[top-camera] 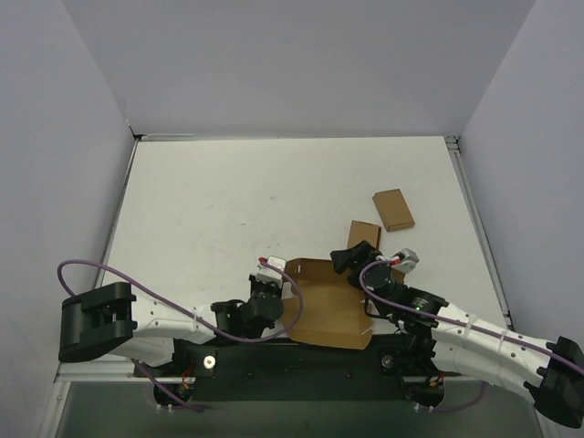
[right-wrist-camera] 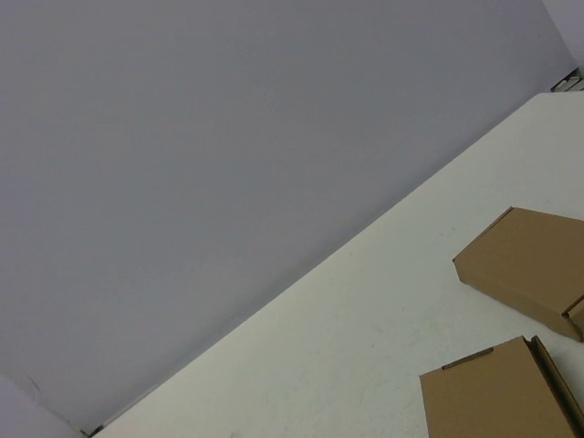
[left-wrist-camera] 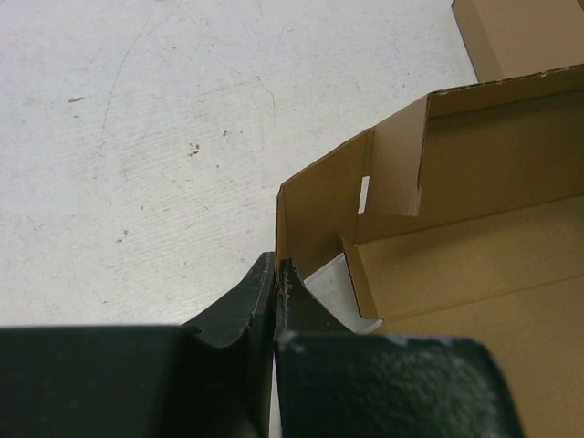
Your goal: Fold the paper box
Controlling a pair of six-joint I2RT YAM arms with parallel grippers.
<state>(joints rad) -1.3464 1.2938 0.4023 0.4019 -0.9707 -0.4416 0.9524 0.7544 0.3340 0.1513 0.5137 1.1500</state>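
The paper box [top-camera: 328, 310] is a brown cardboard piece lying open near the table's front edge, with its back and left walls raised. In the left wrist view, the paper box [left-wrist-camera: 474, 265] shows its inside corner with a slit and a tab. My left gripper [top-camera: 271, 294] sits at the box's left wall. In its own view the left gripper [left-wrist-camera: 276, 269] is shut, with the wall's edge running down between the fingers [left-wrist-camera: 237, 306]. My right gripper [top-camera: 349, 258] hovers at the box's far right corner. Its fingers do not show in the right wrist view.
Two small closed brown boxes lie behind the paper box: one [top-camera: 393, 209] farther back, one [top-camera: 363, 234] just behind my right gripper. Both show in the right wrist view [right-wrist-camera: 525, 255] [right-wrist-camera: 493, 397]. Grey walls enclose the white table [top-camera: 274, 192].
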